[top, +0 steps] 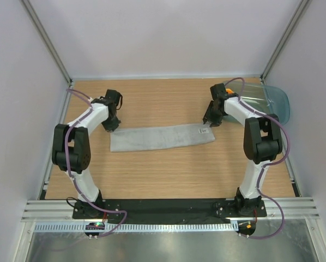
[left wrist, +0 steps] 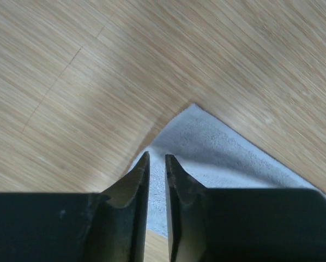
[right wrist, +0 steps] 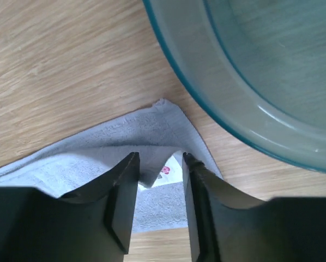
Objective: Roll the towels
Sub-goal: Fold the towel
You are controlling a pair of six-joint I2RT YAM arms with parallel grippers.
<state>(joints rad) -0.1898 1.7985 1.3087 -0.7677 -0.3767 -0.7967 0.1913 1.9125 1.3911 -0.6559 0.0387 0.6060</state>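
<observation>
Tub (top: 277, 103) at far rt corner, grey towel (top: 162, 137) flat just beside it.

Bright, even light; soft shadows; wrist views blurry; left tool (left wrist: 157, 156) dark, unfocused.

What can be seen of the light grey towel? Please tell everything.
The light grey towel is soft terry-looking cloth, apparently folded into a long narrow strip, lying flat on the wooden table. A small white label with a red mark sits near its right end. The left end effector hangs over its left corner, the right end effector over the label; contact is unclear.
</observation>
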